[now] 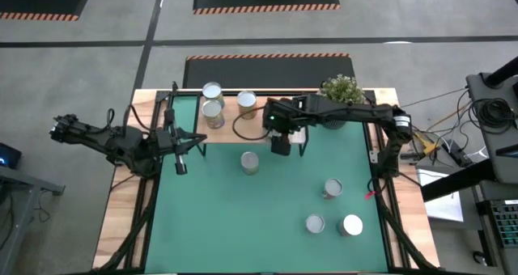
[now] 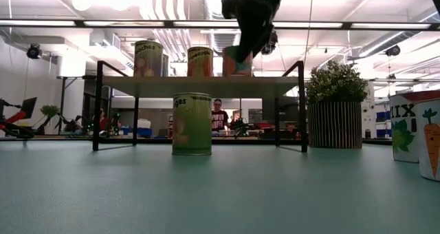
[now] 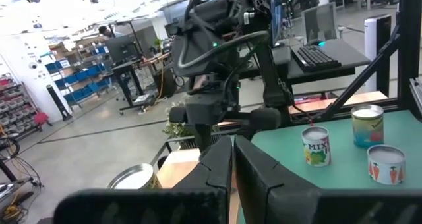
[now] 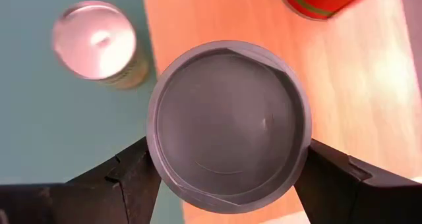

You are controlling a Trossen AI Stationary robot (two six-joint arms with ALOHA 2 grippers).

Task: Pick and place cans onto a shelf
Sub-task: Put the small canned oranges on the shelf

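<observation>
My right gripper (image 1: 280, 142) (image 4: 229, 159) is over the right part of the light-wood shelf (image 1: 229, 115) (image 2: 206, 86), part open around a can with a grey round top (image 4: 231, 122) (image 2: 238, 62). Three cans (image 1: 212, 91) (image 1: 213, 112) (image 1: 247, 104) stand on their bases on the shelf's left part. One can (image 1: 250, 162) (image 2: 192, 124) stands on the green mat in front of the shelf, and three more (image 1: 333, 188) (image 1: 315, 223) (image 1: 352, 225) stand at the near right. My left gripper (image 1: 180, 167) (image 3: 233, 163) is shut and empty at the shelf's left end. My right gripper has the can, not yet pinched, between its two fingers (image 4: 135, 174), on opposite sides of the wall just below the top rim (image 4: 155, 159). The fingers come from above, pointing down. The can is about upright, its bottom (image 2: 238, 74) at the shelf board; whether it rests there I cannot tell.
A potted green plant (image 1: 341, 90) (image 2: 335, 113) stands at the far right beside the shelf. The shelf's black legs (image 2: 97, 107) stand on the mat. The wooden table rim (image 1: 121, 218) frames the mat. A person shows in the room behind (image 2: 218, 115).
</observation>
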